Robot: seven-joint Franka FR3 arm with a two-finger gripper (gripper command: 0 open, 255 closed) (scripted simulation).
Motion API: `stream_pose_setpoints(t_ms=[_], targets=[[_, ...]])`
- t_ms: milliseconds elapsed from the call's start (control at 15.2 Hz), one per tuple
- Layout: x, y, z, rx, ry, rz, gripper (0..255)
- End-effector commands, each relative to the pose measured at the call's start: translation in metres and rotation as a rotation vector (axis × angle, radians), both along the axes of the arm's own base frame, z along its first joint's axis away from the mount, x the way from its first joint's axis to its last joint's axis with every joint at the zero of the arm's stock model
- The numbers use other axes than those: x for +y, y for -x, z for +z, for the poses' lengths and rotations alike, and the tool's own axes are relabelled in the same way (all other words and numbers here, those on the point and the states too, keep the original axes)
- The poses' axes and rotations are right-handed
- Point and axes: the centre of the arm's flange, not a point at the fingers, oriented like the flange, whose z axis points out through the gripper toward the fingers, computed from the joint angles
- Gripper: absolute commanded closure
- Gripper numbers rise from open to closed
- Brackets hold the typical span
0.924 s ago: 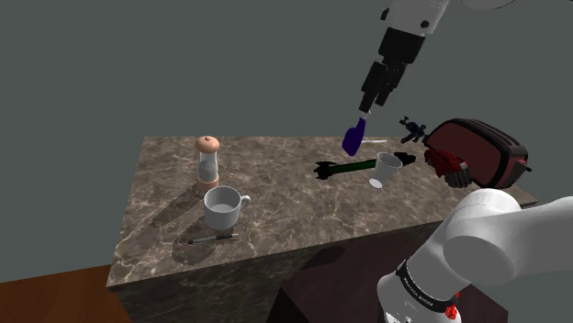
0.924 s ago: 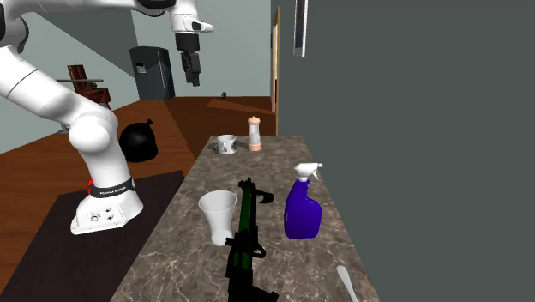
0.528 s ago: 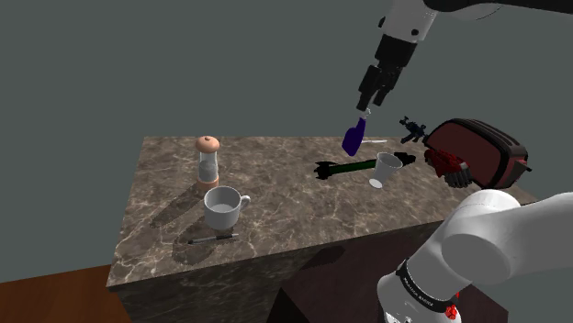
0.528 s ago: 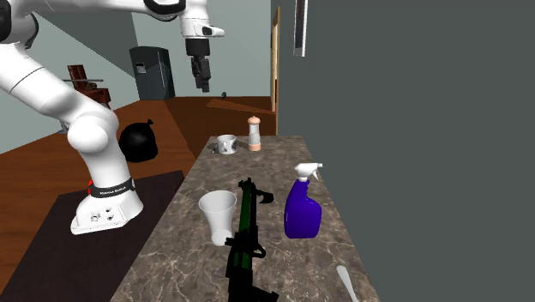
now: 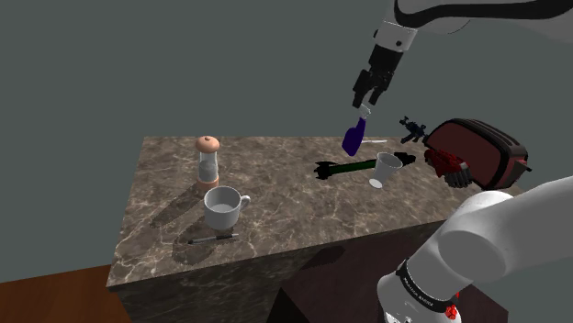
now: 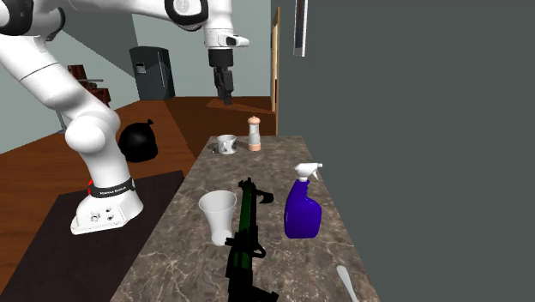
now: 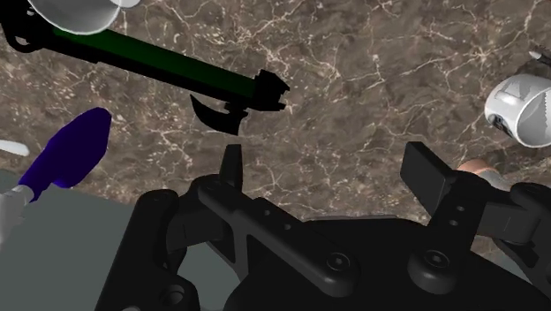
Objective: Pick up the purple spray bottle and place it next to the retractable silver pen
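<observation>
The marbled counter [image 5: 275, 229] bore a long green-and-black tool [image 6: 244, 230] lying flat. The black gripper [image 5: 361, 99] hung high above that tool, its fingers spread wide and clasping nothing. The purple spray bottle [image 6: 301, 208] stood upright just beside the tool, on its wall side. A white mug [image 5: 223, 208] sat well apart from the tool, and the thin pen [image 5: 214, 238] lay farther off.

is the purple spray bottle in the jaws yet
No, the purple spray bottle stands on the marbled counter, and the jaws are open and empty up in the air.
</observation>
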Motion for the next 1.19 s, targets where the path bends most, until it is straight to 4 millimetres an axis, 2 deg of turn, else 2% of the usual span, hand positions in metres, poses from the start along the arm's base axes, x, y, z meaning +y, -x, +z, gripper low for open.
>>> stream_pose_setpoints(t_ms=[0,594,1122], targets=[[-0.022,-0.009,-0.01,-0.002,0.002,-0.021,0],[-0.126,-0.05,-0.046,-0.009,0.008,-0.113,0],[-0.222,-0.078,-0.077,-0.015,0.014,-0.196,0]])
